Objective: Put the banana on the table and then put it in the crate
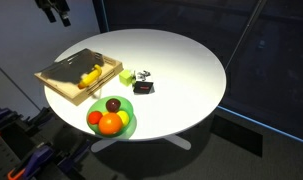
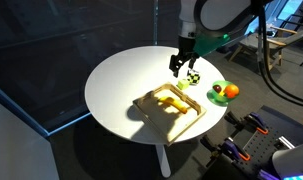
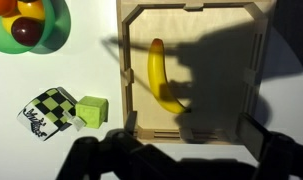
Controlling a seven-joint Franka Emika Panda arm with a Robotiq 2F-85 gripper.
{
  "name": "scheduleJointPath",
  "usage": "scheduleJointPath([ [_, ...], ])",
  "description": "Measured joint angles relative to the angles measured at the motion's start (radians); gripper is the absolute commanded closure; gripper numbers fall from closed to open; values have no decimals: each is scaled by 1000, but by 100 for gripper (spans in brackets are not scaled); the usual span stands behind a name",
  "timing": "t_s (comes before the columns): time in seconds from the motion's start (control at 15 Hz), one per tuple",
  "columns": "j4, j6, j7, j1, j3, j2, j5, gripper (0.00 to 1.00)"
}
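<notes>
The banana [image 1: 90,76] lies inside the light-wood crate [image 1: 51,82] near the edge of the round white table [image 1: 181,60]. It shows in both exterior views [image 2: 171,102] and in the wrist view [image 3: 161,75], lying along the left part of the crate [image 3: 259,60]. My gripper [image 2: 181,65] hangs well above the crate [image 2: 181,123], open and empty. In the wrist view its two dark fingers [image 3: 191,128] stand wide apart over the crate's near side. Its shadow falls across the banana and the crate floor.
A round green bowl [image 1: 126,125] with an orange, a yellow and a dark fruit sits near the table edge [image 3: 56,35]. A small yellow-green block [image 3: 91,110] and a black-and-green checkered object [image 3: 46,112] lie beside the crate. Dark panels surround the table.
</notes>
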Motion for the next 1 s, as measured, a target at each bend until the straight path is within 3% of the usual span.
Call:
scheduleJointPath([
  [1.0,-1,-23,-9,0,6,-19,0,0],
])
